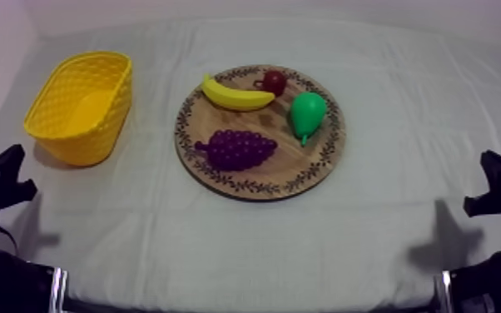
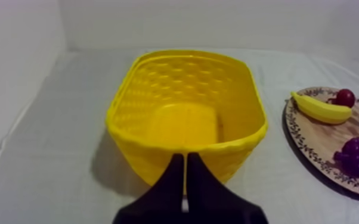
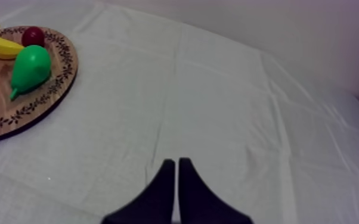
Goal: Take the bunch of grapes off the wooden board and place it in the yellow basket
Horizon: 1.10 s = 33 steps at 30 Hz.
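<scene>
- The bunch of grapes (image 1: 237, 148) sits on the wooden board (image 1: 300, 166), at its near edge on the side facing the yellow basket (image 1: 104, 125).
- They look like light, hard, bumpy plastic, so probably slippery. I'd pinch across the fat middle.
- The left gripper (image 2: 185, 157) and right gripper (image 3: 176, 161) are both pressed together, holding nothing.

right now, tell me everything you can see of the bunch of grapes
The bunch of grapes is dark purple, a cluster of small rounded bumps that looks like moulded plastic. A short stub at one end points toward the yellow basket. It lies flat on the near part of the wooden board, apart from the other fruit. Nothing else touches it.
</scene>
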Available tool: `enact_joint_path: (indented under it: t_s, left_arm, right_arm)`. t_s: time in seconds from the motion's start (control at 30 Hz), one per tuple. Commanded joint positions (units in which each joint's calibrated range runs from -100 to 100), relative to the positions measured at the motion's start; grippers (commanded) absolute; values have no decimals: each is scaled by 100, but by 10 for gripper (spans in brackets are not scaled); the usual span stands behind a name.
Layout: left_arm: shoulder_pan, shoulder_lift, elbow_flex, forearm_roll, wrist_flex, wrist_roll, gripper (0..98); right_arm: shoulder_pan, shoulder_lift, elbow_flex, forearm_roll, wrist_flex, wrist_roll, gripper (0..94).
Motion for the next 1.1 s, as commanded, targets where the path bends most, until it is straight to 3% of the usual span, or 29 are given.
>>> enact_joint_path:
  t_s: [0.0, 0.73, 1.07]
  left_arm:
    - [3, 0, 3, -1, 1, -45, 0]
    - [58, 8, -39, 18, 1, -104, 0]
    - [388, 952, -1068, -9, 4, -99, 0]
  right_arm:
    - [0, 2, -1, -1, -3, 0, 3]
    - [0, 2, -1, -1, -3, 1, 3]
    - [0, 2, -1, -1, -3, 1, 3]
